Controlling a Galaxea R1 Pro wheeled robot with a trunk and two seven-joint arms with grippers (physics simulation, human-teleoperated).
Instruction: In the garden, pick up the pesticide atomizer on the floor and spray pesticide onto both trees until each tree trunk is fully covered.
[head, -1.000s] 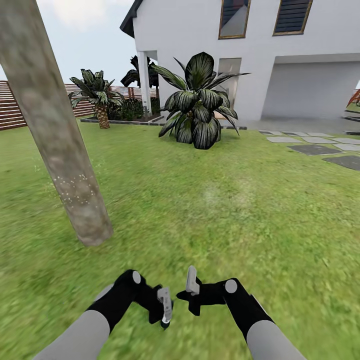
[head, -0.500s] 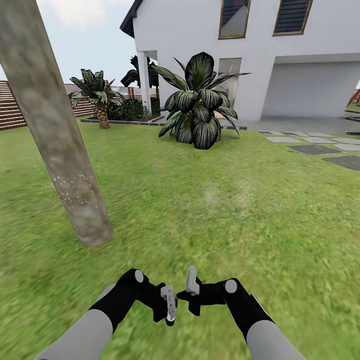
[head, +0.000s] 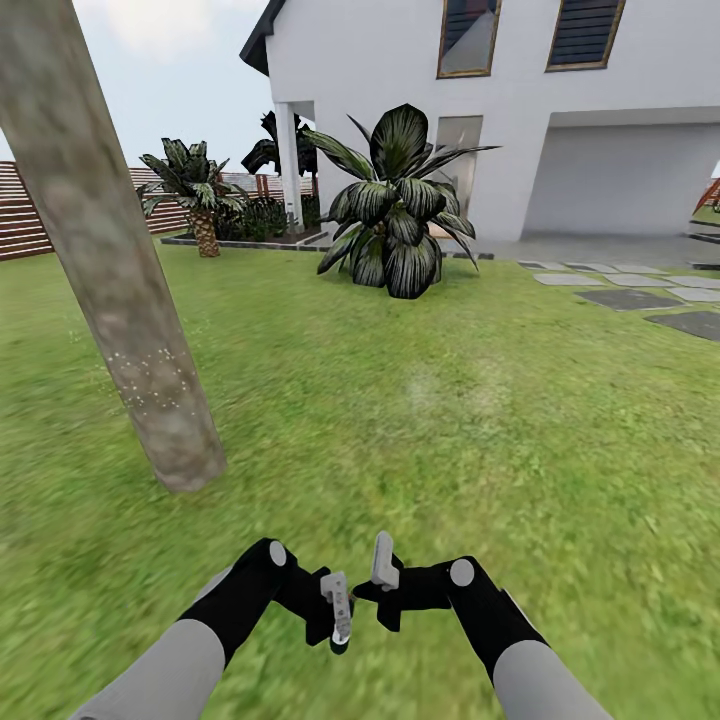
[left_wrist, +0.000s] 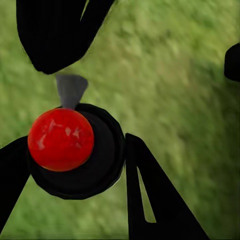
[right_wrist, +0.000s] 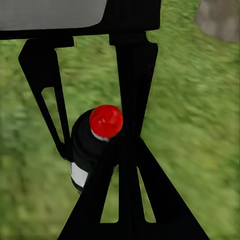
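The atomizer (left_wrist: 72, 150), a black bottle with a red cap, is seen end-on between the spread fingers of the left gripper (head: 336, 612), its long axis pointing up into the jaws; a closed grip cannot be confirmed. The right gripper (head: 384, 570) is held just beside it, jaws closed. Farther left, the speckled tree trunk (head: 120, 290) stands on the grass (head: 500, 420).

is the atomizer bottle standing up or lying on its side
Upright, as far as the pictures show: the left wrist view looks straight down on the atomizer's red cap, round black body ringed beneath it, grass around, between the left claw's fingers.
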